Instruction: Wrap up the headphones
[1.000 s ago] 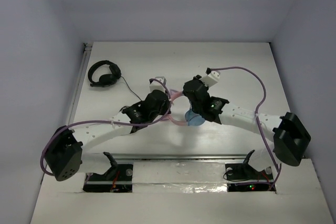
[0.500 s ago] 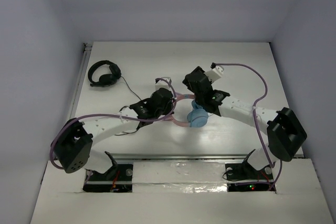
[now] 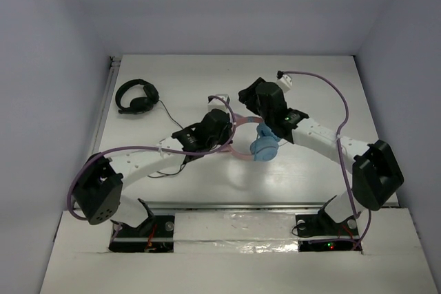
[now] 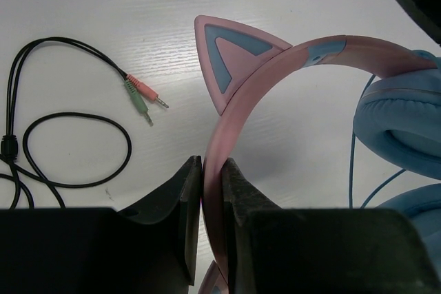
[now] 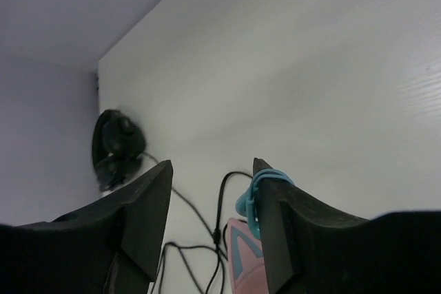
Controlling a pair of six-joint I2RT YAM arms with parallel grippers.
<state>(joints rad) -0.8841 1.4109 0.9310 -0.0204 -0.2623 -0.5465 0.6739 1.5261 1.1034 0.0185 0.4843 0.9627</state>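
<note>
— Where are the headphones [image 3: 264, 148]?
— Mid-bench [image 3: 207, 74], between the arms. The left claw [image 4: 211, 187] is clamped on the pink headband [image 4: 275, 67], just below a cat ear.
— And the right claw [image 5: 210, 187]?
— A second ago it sat low by the blue earcups. Now it has drawn back toward the far wall, jaws apart, gripping nothing. The thin blue cable [image 5: 244, 203] loops over one fingertip.
— The black headphones [image 3: 136, 96]?
— Far left, unmoved.
</note>
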